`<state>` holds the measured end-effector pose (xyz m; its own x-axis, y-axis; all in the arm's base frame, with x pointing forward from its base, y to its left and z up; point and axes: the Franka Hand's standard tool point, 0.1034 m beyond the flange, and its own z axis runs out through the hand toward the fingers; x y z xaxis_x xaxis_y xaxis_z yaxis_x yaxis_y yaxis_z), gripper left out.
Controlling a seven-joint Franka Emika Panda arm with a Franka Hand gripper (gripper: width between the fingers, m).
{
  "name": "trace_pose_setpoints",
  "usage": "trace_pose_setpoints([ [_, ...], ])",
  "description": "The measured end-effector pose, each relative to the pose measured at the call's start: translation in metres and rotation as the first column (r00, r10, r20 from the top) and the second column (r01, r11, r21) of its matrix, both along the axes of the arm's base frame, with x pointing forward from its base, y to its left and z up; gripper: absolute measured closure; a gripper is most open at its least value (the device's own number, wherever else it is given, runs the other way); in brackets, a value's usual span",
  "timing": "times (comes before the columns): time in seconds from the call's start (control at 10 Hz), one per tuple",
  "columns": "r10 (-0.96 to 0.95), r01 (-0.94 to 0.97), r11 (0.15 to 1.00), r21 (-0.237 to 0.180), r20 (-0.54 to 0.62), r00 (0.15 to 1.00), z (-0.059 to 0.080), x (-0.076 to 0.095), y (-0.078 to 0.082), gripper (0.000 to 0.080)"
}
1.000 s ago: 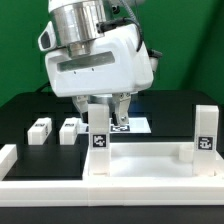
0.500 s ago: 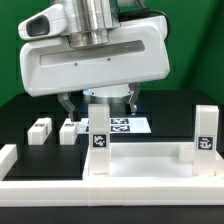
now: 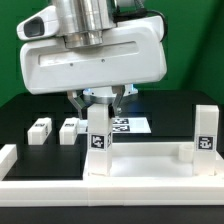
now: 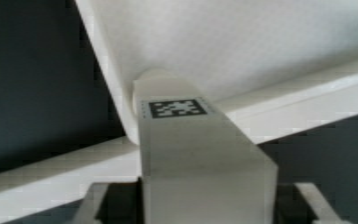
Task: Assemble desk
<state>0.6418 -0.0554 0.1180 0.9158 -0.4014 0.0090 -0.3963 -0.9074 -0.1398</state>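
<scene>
The pincer (image 3: 98,105) is around the standing leg (image 3: 99,140), mid-frame; I cannot tell if it squeezes. Next, I think, it must screw the leg into the tabletop (image 3: 150,165).

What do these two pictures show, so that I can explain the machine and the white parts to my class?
The big white block is a robot arm's gripper, a hand with two fingers. One picture comes from a camera off the arm; the other from one on its wrist, looking down between the fingers. On the black table lies a white tabletop with two upright legs standing on it. The fingers straddle the one on the exterior view's left; whether they pinch it yet is unclear. Two loose legs and a flat marker board lie further back.
</scene>
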Motion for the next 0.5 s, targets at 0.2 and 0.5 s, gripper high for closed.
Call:
trace_pose_setpoints([
  [0.2,-0.298,0.298,0.954,0.015,-0.032,0.954,0.0005,0.0009,-0.0045,0.0494],
  [0.5,-0.779,0.799,0.598,0.057,-0.192,0.597,-0.0003,-0.0023,0.0005,0.0499],
])
